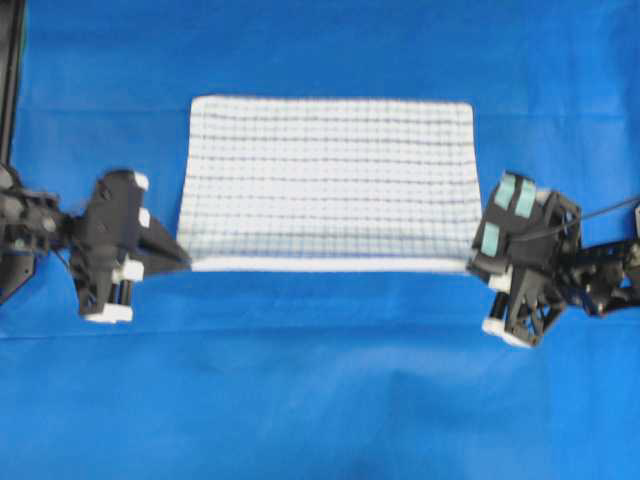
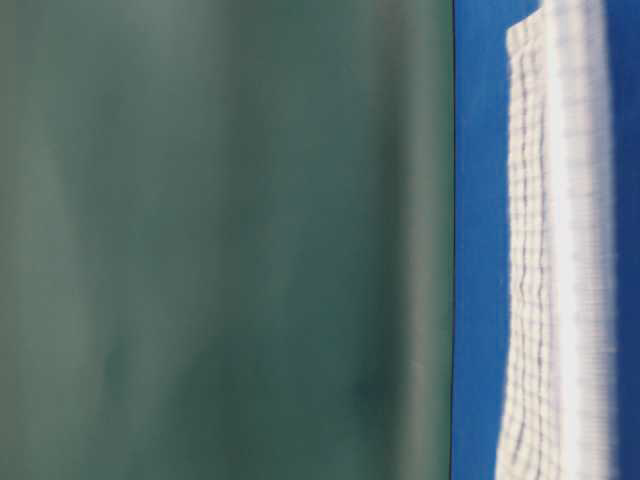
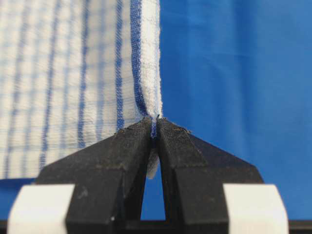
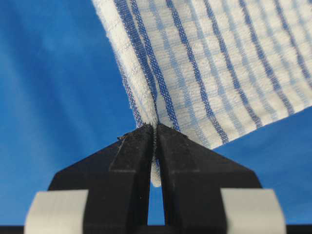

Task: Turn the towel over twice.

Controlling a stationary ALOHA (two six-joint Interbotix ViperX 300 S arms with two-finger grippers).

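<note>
Both grippers clamp the striped towel (image 1: pixel 330 180) by its near corners: left gripper (image 1: pixel 185 262), right gripper (image 1: pixel 472 262). Blue table cover (image 1: pixel 320 400) underneath, no readable writing anywhere.

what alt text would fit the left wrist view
Black left gripper shut on the corner of a white towel with dark and light blue stripes, its hemmed edge running straight up from the fingertips. Plain blue table covering lies to the right.
</note>
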